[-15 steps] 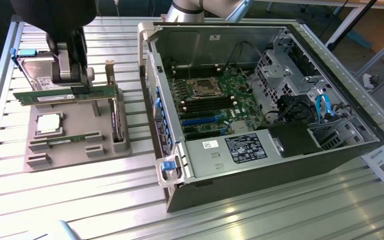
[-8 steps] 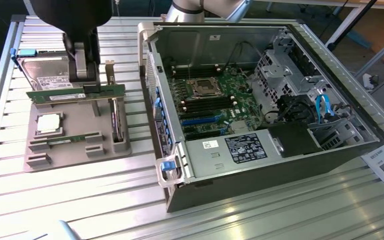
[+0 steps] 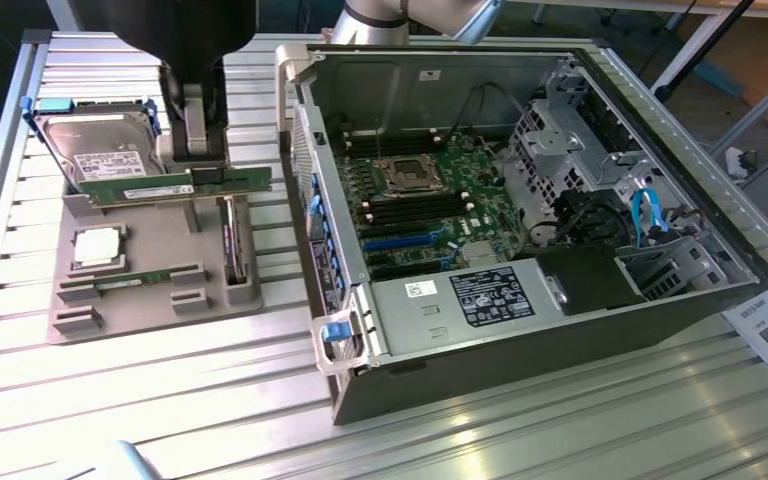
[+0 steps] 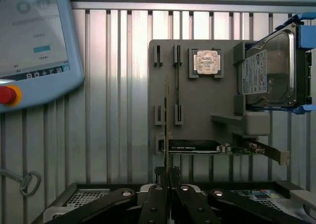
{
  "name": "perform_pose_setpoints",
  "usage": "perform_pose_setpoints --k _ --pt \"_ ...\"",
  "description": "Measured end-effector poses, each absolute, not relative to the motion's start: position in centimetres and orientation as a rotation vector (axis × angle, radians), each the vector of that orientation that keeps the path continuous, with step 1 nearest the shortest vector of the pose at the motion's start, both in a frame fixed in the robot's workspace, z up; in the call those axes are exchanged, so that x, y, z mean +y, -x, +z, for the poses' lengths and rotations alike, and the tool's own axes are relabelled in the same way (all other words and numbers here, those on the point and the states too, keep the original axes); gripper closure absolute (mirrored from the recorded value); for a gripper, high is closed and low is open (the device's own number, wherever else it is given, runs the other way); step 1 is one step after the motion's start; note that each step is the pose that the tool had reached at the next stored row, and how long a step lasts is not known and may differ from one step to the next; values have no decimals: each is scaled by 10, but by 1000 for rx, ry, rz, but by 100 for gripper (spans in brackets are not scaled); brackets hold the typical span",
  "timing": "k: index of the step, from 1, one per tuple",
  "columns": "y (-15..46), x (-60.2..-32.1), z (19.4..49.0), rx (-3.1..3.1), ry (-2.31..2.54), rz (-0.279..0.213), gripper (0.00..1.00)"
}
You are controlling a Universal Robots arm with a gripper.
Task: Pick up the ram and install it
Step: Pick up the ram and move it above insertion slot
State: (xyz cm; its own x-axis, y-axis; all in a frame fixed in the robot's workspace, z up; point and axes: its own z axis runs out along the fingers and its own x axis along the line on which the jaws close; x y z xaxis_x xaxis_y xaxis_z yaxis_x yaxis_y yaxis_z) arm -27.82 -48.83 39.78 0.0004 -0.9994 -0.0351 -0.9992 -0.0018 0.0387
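While the gripper [image 3: 200,162] is closed to a narrow gap on its upper edge, the ram [image 3: 144,188] is held level over the grey holder [image 3: 171,245], at the holder's end where the hard drive [image 3: 97,140] is stood; the open computer case [image 3: 371,85] is set beside the holder.

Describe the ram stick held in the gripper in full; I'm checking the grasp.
The ram is a long, thin green circuit-board stick. It stands on edge with its long side level, just over the grey holder tray and in front of the hard drive. The gripper is shut on its upper edge, a little towards the exterior view's right. The wrist view shows it edge-on, as a thin line running out from between the fingers.
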Motion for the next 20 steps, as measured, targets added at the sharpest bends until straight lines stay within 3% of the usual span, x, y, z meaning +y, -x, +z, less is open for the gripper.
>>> perform_pose_setpoints --k 20 --pt "235 -488 398 -2217 -2220 -82 88"
